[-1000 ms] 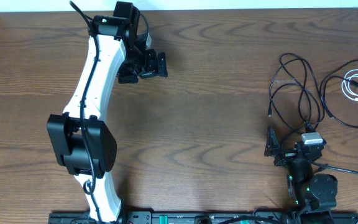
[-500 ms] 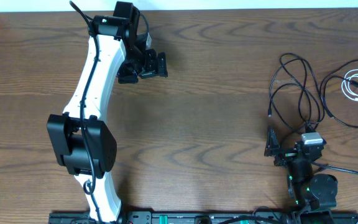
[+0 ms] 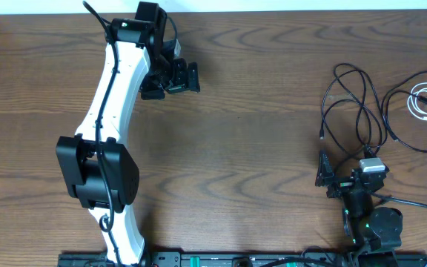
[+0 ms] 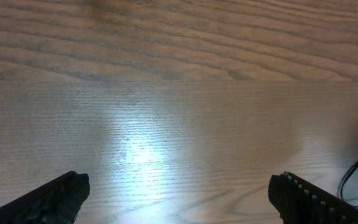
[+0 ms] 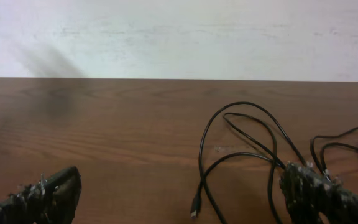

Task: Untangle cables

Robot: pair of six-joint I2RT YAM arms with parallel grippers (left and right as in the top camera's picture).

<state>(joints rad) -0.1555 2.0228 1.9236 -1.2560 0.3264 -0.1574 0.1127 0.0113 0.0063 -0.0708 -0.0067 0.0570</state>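
Brown wood-grain table lies under both arms. Nearest me, the right end effector sits low on the right side, its fingers spread wide and gripping nothing. Just beyond it the black cables lie in overlapping loops, one strand passing close to a fingertip. The white cord is coiled further right, with a black loop curving around it. Toward the far edge, the left end effector hangs released and empty, well apart from the cables.
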